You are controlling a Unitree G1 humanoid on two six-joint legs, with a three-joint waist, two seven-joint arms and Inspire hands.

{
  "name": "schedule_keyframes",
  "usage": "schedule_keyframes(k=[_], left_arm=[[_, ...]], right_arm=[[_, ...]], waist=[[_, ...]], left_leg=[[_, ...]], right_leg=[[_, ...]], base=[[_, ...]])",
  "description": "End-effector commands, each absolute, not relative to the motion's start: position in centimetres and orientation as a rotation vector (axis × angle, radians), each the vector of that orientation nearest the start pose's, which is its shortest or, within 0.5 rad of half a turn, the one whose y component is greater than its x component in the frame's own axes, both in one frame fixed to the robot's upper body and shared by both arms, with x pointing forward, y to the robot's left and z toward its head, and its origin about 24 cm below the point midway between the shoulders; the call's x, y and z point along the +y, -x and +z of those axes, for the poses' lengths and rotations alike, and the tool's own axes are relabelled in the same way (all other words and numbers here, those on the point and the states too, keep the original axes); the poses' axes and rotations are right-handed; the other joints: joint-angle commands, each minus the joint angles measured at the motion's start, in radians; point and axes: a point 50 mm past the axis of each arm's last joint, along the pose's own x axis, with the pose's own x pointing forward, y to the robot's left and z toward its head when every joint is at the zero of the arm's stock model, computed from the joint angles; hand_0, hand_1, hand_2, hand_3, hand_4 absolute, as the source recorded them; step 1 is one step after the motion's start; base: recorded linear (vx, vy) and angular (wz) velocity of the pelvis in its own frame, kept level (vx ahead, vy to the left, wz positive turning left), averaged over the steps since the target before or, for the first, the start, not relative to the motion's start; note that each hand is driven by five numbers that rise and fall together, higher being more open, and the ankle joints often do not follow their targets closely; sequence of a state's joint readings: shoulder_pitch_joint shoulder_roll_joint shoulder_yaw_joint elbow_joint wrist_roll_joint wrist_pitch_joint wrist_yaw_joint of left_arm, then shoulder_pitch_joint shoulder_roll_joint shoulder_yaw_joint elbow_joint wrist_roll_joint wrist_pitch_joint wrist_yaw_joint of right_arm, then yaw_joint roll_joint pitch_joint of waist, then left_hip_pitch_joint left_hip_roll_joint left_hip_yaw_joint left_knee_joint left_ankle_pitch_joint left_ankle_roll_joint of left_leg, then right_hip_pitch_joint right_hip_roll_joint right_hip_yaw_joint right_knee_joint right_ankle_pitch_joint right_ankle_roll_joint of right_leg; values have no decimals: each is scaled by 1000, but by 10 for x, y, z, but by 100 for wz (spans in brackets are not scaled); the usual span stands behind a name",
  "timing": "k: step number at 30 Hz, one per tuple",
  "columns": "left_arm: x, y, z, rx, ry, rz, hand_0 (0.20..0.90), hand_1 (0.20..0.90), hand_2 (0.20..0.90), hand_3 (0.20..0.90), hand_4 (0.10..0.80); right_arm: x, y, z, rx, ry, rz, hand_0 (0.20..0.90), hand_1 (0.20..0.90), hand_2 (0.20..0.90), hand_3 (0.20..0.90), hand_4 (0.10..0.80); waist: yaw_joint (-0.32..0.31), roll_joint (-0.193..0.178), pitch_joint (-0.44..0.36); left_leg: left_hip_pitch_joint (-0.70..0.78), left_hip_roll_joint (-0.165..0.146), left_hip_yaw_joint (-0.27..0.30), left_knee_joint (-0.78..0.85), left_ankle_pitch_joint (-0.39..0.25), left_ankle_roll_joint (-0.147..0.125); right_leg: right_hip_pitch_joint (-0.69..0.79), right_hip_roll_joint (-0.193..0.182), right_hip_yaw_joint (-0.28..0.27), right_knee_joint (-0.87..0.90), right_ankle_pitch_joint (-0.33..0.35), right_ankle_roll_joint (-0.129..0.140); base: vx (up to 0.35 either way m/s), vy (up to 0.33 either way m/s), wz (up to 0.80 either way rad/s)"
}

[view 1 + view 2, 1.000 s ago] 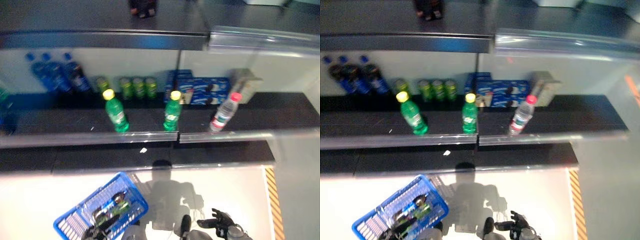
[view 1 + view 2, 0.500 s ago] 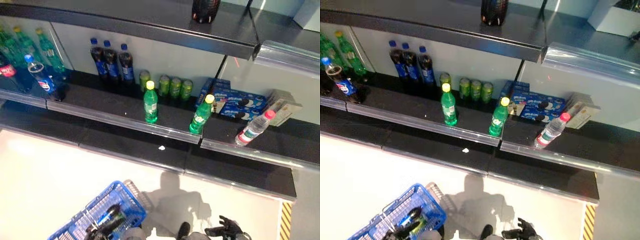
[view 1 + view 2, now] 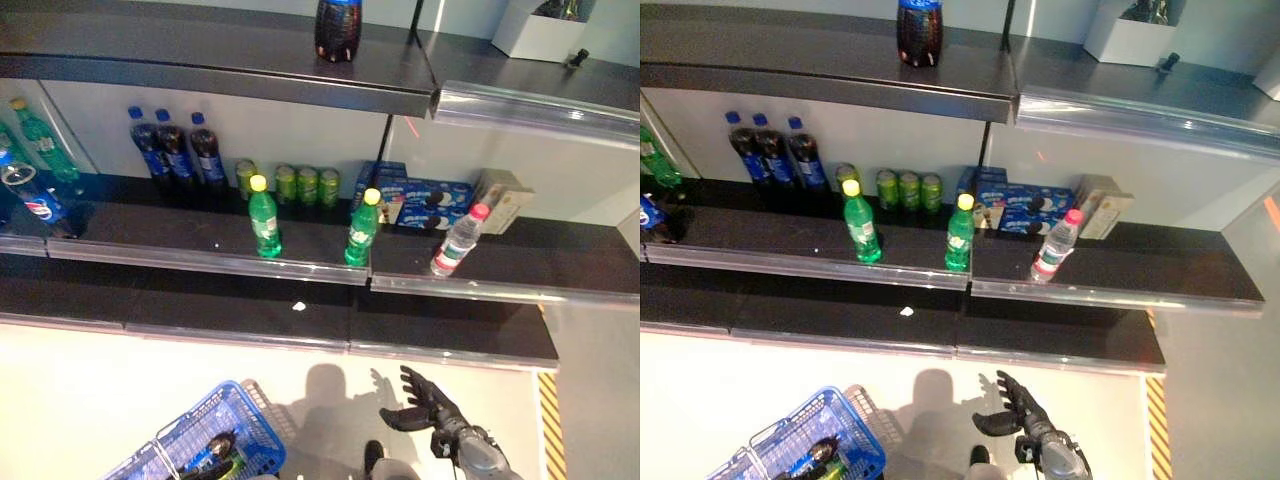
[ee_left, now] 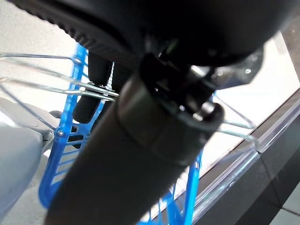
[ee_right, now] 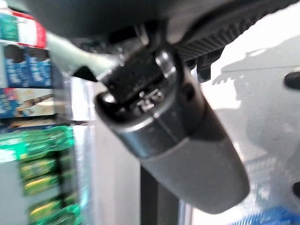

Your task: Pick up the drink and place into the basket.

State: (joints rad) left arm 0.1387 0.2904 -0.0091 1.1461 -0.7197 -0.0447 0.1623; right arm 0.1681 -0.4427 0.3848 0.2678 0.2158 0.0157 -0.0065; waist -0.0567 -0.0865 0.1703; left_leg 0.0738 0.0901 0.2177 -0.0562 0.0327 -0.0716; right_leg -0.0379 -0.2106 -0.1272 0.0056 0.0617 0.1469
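Rising into the lower right of the frame, the right hand (image 3: 425, 412) is now showing more fully than half a second ago, its fingers spread and relaxed, grasping nothing. The whole picture has also shifted, so the camera has moved; the shelf goods themselves are not changing place.

Which drink is meant is not settled by the pictures. Nearest the hand's side, a clear water bottle (image 3: 458, 240) with a pink cap is leaning at the shelf (image 3: 200, 262) front, right of centre. Two green bottles (image 3: 264, 217) are standing just left of it along the same edge, with green cans (image 3: 306, 185) and blue boxes (image 3: 420, 196) behind them. Dark cola bottles (image 3: 170, 150) are lined up at the upper left, and one more dark bottle (image 3: 337, 28) is sitting on the top shelf.

At the lower left the blue basket (image 3: 222, 423) is hanging with a dark cola bottle and a green drink already lying inside. The left hand (image 4: 101, 84) is showing in its wrist view with dark fingers curled over the basket's wire handle (image 4: 56, 86), so it is carrying the basket.

Judging from this, the reach is only beginning: the free hand is lifting toward the shelf but is well apart from every bottle, and nothing is picked up yet.
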Motion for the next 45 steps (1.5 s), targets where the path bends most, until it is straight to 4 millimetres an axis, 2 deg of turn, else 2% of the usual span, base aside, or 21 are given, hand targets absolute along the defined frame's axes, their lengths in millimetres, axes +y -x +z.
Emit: schedule_keyframes(k=[1, 4, 7, 8, 9, 11, 13, 15, 17, 22, 27, 30, 31, 34, 40, 45], left_arm=[[271, -74, -147, 970, 301, 749, 300, 300, 300, 200, 100], [264, -69, -151, 994, 306, 726, 300, 300, 300, 200, 100], [256, -74, -153, 999, 316, 687, 300, 300, 300, 200, 100], [256, -74, -153, 1000, 317, 683, 300, 300, 300, 200, 100], [251, -76, -154, 1001, 323, 675, 300, 300, 300, 200, 100], [247, -75, -155, 1003, 327, 675, 300, 300, 300, 200, 100], [244, -72, -157, 1007, 330, 681, 300, 300, 300, 200, 100], [245, -70, -158, 1011, 331, 687, 300, 300, 300, 200, 100], [247, -67, -159, 1019, 327, 688, 300, 300, 300, 200, 100], [245, -62, -160, 1037, 322, 687, 300, 300, 300, 200, 100], [243, -75, -158, 1005, 337, 662, 300, 300, 300, 200, 100], [242, -81, -157, 986, 345, 656, 300, 300, 300, 200, 100], [240, -90, -155, 958, 360, 649, 300, 300, 300, 200, 100], [239, -102, -152, 928, 373, 634, 300, 300, 300, 200, 100], [230, -132, -144, 862, 393, 584, 300, 300, 300, 200, 100], [226, -142, -141, 834, 402, 552, 300, 300, 300, 200, 100]], right_arm=[[-179, -232, 28, 98, 324, 367, 900, 900, 900, 900, 800], [-182, -242, 85, -143, 335, 377, 900, 900, 900, 900, 800], [-190, -244, 138, -385, 332, 305, 900, 900, 900, 900, 800], [-191, -243, 142, -407, 334, 291, 900, 900, 900, 900, 800], [-197, -243, 159, -502, 335, 210, 900, 900, 900, 900, 800], [-203, -243, 174, -581, 338, 143, 900, 900, 900, 900, 800], [-212, -242, 196, -703, 311, -4, 900, 900, 900, 900, 800], [-218, -241, 208, -779, 278, -104, 900, 900, 900, 900, 800], [-224, -242, 215, -831, 256, -208, 900, 900, 900, 900, 800], [-234, -243, 218, -870, 229, -399, 900, 900, 900, 900, 800], [-240, -246, 210, -856, 203, -522, 900, 900, 900, 900, 800], [-241, -248, 207, -837, 195, -534, 900, 900, 900, 900, 800], [-240, -253, 203, -820, 164, -527, 900, 900, 900, 900, 800], [-234, -260, 202, -810, 147, -513, 900, 900, 900, 900, 800], [-219, -278, 211, -840, 154, -513, 900, 900, 900, 900, 800], [-209, -285, 218, -862, 156, -504, 900, 900, 900, 900, 800]], waist=[[0, 26, 18], [-2, 25, 13], [-12, 29, 2], [-12, 30, 1], [-15, 35, -5], [-16, 41, -11], [-16, 50, -20], [-15, 57, -23], [-12, 63, -24], [-3, 74, -12], [-3, 86, 38], [-5, 88, 56], [-4, 96, 90], [1, 106, 125], [16, 129, 220], [32, 135, 260]], left_leg=[[7, 78, -53, 84, -51, -29], [2, 108, -40, 65, -24, -41], [5, 131, -26, 49, -7, -53], [6, 133, -26, 47, -6, -54], [11, 137, -23, 36, -2, -58], [16, 140, -23, 25, 1, -61], [21, 141, -26, 15, 2, -65], [21, 141, -23, 18, 0, -68], [17, 139, -19, 27, -3, -69], [-6, 131, -27, 63, -16, -67], [-58, 119, -43, 106, -24, -64], [-73, 117, -48, 118, -26, -63], [-95, 111, -56, 133, -28, -61], [-128, 101, -67, 155, -29, -59], [-230, 83, -109, 238, -19, -54], [-279, 70, -133, 258, -8, -49]], right_leg=[[-16, 10, 5, 11, 35, 4], [-8, 33, -5, 8, 20, -9], [0, 43, -14, 6, 9, -15], [2, 44, -15, 5, 8, -15], [5, 45, -18, 1, 6, -15], [8, 46, -18, -2, 4, -15], [13, 43, -19, -4, 0, -14], [12, 38, -22, 2, -5, -13], [12, 33, -27, 8, -9, -15], [4, 17, -32, 32, -20, -17], [-41, 4, -27, 75, -28, -22], [-55, 1, -25, 87, -30, -23], [-73, -3, -25, 102, -34, -29], [-99, -8, -28, 123, -40, -36], [-179, -10, -34, 197, -61, -62], [-214, -4, -38, 217, -64, -71]], base=[[-73, -150, -34], [-51, -96, -27], [-11, -11, -9], [-6, 47, 0], [-5, 43, 1], [0, 64, 2], [11, 84, 1], [0, 84, 1], [2, 68, 1], [8, 50, 3], [-85, 27, 3], [-83, 13, 8], [-119, 34, 13], [-122, 34, 8], [-126, 16, 4], [-63, -25, 7]])
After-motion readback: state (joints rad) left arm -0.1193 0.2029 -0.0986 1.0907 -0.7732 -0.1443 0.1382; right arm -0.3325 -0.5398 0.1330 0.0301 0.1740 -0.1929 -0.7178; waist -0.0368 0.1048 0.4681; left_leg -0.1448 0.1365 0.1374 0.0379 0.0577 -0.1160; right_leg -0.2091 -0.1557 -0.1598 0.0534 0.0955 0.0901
